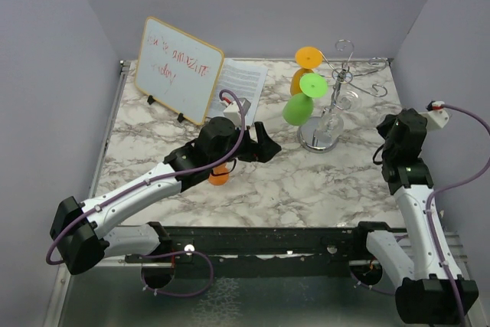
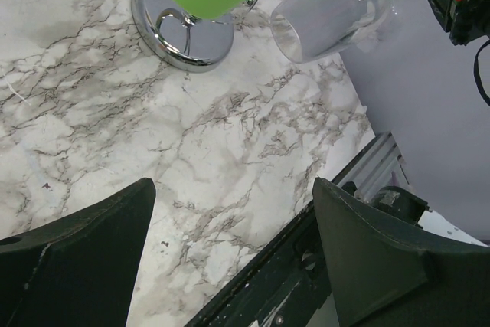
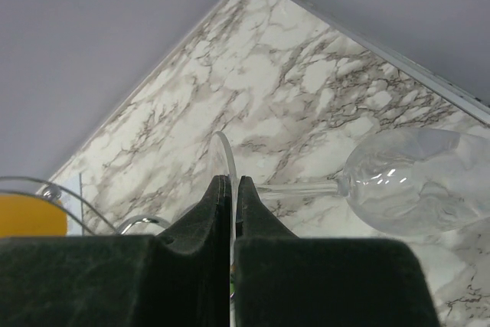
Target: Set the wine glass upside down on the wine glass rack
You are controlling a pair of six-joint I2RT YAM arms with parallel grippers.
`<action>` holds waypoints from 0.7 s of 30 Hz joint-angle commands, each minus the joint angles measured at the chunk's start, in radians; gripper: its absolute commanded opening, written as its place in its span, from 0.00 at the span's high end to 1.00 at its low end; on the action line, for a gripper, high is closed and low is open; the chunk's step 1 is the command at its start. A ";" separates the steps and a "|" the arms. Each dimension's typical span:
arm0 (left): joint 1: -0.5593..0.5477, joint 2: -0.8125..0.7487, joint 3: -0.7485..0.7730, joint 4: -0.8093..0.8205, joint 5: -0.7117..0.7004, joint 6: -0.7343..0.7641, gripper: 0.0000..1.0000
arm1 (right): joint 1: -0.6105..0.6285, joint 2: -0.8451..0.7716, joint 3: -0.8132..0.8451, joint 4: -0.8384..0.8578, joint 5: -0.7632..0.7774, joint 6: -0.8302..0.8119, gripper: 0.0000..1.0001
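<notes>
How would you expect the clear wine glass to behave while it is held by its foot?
Probably fragile: the clear wine glass looks thin-walled, with a slender stem. It may pivot or slip, since the fingers of the right gripper pinch only the thin edge of its smooth foot, with the bowl far out to the side.

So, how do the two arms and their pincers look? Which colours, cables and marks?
The left arm and the right arm have white links between bulky black joints. A thin purple cable runs along each in loose loops, and a small white box sits at each wrist. The left pincer and the right pincer have matt black wedge-shaped fingers; the left ones show pale scuffs.
</notes>
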 commanded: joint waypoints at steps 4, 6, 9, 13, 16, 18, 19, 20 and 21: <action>0.008 -0.003 0.005 -0.005 0.018 -0.002 0.16 | -0.114 0.073 0.019 0.078 -0.159 0.062 0.99; 0.008 0.000 0.011 -0.010 0.023 0.000 0.16 | -0.152 0.115 0.057 0.062 -0.175 0.110 0.99; 0.010 0.017 0.049 -0.049 0.026 0.021 0.15 | -0.183 0.182 0.090 0.089 -0.182 0.196 0.99; 0.014 0.033 0.115 -0.127 -0.013 0.053 0.15 | -0.188 0.283 0.182 0.122 -0.157 0.253 0.99; 0.015 0.019 0.117 -0.132 -0.015 0.059 0.15 | -0.190 0.346 0.246 0.170 -0.118 0.248 0.99; 0.016 0.009 0.098 -0.116 -0.015 0.057 0.15 | -0.201 0.382 0.281 0.223 -0.113 0.236 0.99; 0.017 0.008 0.093 -0.116 -0.014 0.056 0.15 | -0.207 0.395 0.299 0.248 -0.121 0.230 0.99; 0.017 0.008 0.093 -0.120 -0.037 0.056 0.15 | -0.209 0.410 0.318 0.268 -0.130 0.222 0.99; 0.019 0.008 0.093 -0.129 -0.042 0.057 0.15 | -0.211 0.428 0.335 0.287 -0.141 0.211 0.99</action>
